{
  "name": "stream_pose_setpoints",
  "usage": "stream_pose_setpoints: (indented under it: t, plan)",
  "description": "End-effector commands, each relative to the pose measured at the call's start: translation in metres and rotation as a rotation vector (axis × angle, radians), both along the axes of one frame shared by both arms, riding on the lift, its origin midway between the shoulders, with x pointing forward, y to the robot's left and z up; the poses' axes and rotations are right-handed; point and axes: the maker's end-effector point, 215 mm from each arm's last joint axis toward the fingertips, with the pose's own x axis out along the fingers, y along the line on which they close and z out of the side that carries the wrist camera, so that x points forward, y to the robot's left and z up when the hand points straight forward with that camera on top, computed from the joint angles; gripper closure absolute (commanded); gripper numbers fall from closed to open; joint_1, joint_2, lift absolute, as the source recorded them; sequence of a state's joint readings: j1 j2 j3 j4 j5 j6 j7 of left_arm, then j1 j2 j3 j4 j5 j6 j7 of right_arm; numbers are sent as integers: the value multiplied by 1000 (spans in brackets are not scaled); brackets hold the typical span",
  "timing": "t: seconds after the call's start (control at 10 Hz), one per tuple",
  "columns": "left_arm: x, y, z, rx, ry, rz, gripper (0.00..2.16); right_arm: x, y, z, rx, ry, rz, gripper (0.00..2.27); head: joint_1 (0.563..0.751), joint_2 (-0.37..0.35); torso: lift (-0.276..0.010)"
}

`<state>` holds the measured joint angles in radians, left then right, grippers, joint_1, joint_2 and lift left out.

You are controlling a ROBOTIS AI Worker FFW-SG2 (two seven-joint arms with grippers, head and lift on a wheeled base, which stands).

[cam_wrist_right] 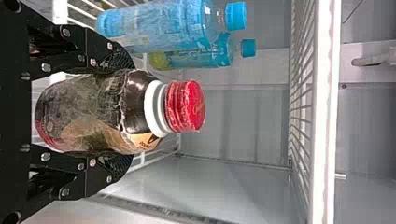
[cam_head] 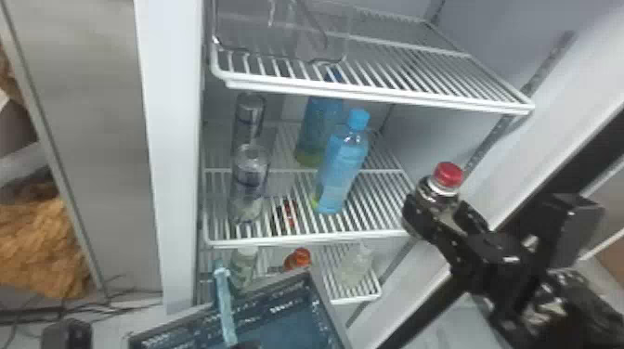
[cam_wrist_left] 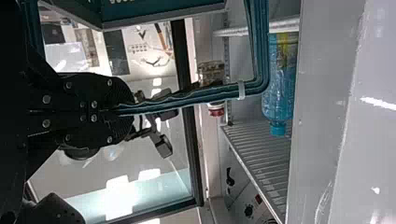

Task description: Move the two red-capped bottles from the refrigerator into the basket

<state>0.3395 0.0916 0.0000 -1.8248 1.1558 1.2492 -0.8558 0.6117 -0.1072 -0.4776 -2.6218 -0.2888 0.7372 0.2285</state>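
The red-capped bottle is upright between the right gripper's jaws, pinched from both sides around its body, cap clear above them, near the middle shelf's right front corner. The left gripper's jaws pinch the basket handle.

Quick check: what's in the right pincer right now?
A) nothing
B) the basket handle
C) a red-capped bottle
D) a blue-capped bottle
C: the right pincer has its fingers on both sides of the dark red-capped bottle, upright at the refrigerator's open front.
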Motion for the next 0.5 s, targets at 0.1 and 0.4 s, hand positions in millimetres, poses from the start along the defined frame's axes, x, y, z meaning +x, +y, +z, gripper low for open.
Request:
stream_pose_setpoints:
  t: [0.1, 0.4]
  plan:
    - [-2, -1, -1, 0, 2, -4, 1181, -32, -1, 1, -22, 50, -16, 1276, 695, -350, 0]
    - [1, 0, -1, 2, -1, 4, 1181, -60, 19, 6, -22, 106, 17, 1276, 695, -350, 0]
